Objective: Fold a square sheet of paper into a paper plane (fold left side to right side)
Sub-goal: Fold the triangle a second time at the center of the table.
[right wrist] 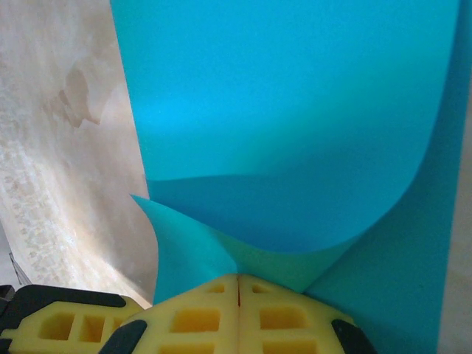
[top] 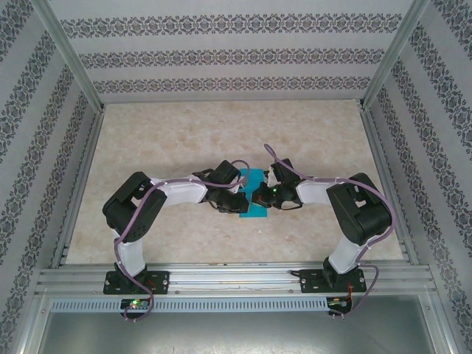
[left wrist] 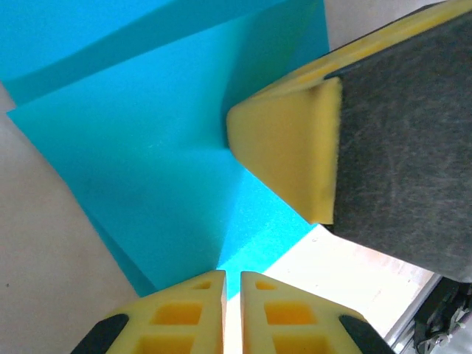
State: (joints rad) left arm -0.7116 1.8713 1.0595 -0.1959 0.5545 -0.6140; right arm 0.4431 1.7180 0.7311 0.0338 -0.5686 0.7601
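Yellow fingers (right wrist: 221, 295) of the right hand (right wrist: 237, 284) sit pressed flat together at the foot of its wrist view, clamped on the square sheet of paper (right wrist: 295, 88). A turquoise flap lifts from the pinch and curls over in a loose, uncreased bend above a flat layer. This camera makes the curl plain, and the marbled beige worktop (right wrist: 59, 147) runs alongside to the left. From the left wrist, the left hand (left wrist: 233, 284) has its fingers all but closed, with a thin slit between them. The sheet's lower edge runs up to their tips, but whether they pinch it cannot be told. That camera adds the outer side of the right hand: one yellow-padded, dark-backed finger (left wrist: 280, 147) bears on the paper from the upper right, beside a fold line. Overhead, both arms bend inward and meet at mid-worktop, with the turquoise sheet showing between and under the two hands. An aluminium frame (top: 74, 70) and patterned walls (top: 236, 29) enclose the scene.
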